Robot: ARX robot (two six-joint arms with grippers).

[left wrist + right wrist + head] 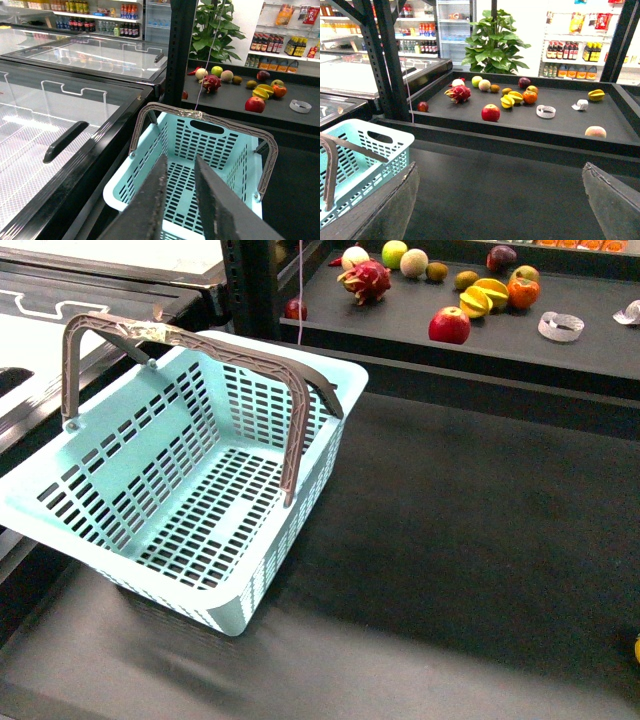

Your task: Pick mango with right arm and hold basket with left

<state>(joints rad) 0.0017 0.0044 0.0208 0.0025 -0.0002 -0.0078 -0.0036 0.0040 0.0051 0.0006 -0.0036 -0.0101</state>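
In the front view neither arm shows. The basket point(335, 368) sits tilted at the left of the dark counter point(480, 540), both handles raised, so the taped handle point(150, 332) is free to be taken from above. The mango cannot be placed for certain: a yellow sliver point(637, 648) on the counter at the right edge may be it, while the shelf point(400, 325) behind carries other fruit, among them the wedge cluster point(483, 297). In the left wrist view the left gripper point(181, 157) hangs short of the basket point(210, 127), its fingers point(152, 200) a narrow gap apart and gripping nothing, probably lined up to take a handle. In the right wrist view the right gripper point(500, 167) is spread wide and empty, facing the shelf point(560, 125) with the basket point(380, 137) beside it; no plain mango shows here.
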